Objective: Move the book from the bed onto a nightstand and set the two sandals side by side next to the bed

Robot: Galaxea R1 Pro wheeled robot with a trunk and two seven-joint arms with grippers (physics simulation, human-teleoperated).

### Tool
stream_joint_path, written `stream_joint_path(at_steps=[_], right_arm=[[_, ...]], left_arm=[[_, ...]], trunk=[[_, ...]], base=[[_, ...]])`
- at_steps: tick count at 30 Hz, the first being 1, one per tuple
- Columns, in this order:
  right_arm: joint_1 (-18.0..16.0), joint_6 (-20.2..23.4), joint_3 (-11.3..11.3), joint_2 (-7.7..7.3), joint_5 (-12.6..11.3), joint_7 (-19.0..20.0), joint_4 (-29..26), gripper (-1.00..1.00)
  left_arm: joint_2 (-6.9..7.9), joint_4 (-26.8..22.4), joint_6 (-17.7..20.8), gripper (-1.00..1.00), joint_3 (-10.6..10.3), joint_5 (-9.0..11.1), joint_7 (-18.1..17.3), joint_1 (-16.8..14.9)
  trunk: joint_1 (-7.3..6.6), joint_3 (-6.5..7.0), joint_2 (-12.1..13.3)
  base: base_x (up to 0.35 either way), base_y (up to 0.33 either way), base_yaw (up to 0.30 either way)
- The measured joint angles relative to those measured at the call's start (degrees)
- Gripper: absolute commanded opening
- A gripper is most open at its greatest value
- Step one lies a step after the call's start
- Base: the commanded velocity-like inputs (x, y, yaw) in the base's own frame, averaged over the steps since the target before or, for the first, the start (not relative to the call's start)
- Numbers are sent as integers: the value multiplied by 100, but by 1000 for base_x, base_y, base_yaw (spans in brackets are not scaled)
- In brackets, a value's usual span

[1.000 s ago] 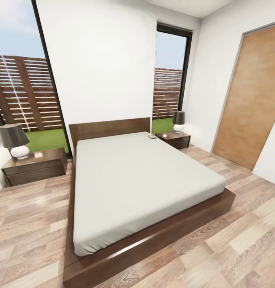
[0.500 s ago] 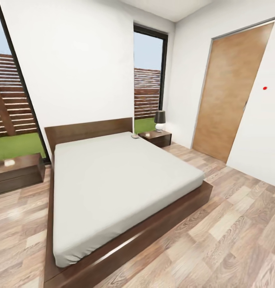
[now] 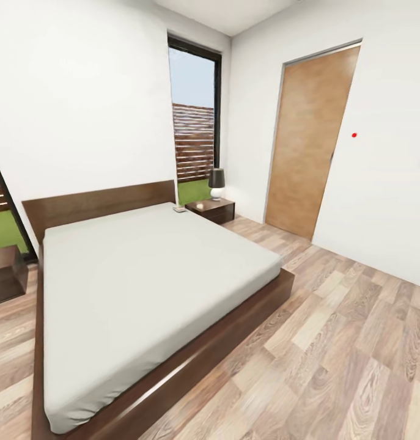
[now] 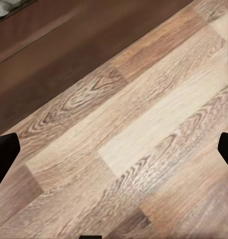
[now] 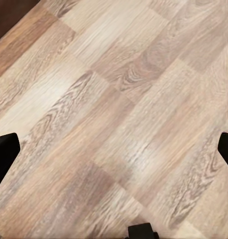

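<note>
Head view: low dark-brown wooden bed (image 3: 246, 324) with off-white mattress fills the lower left; wood-plank floor (image 3: 356, 342) lies open at right. A small book (image 3: 180, 209), lettering unreadable, lies at the mattress's far corner beside the glossy dark nightstand (image 3: 211, 211). Left jaws (image 4: 114, 149) and right jaws (image 5: 114, 149) released, over floor

- Bed (image 3: 142, 275): low, dark brown frame and headboard, plain off-white mattress, headboard toward 11 o'clock.
- Book (image 3: 180, 209): small, flat on the mattress corner at 1 o'clock.
- Nightstand (image 3: 211, 210): dark wood, just beside that corner.
</note>
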Motion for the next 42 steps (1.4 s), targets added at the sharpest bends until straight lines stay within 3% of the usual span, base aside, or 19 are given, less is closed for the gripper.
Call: stream_joint_path(at_steps=[33,42], right_arm=[[0,-6,2,0,0,0,0,100],[-1,-7,10,8,7,-20,1,100]], left_arm=[[0,0,0,100,0,0,0,0],[1,-2,-2,100,0,0,0,2]], trunk=[[0,0,0],[0,0,0]], base=[[0,0,-297],[0,0,-81]])
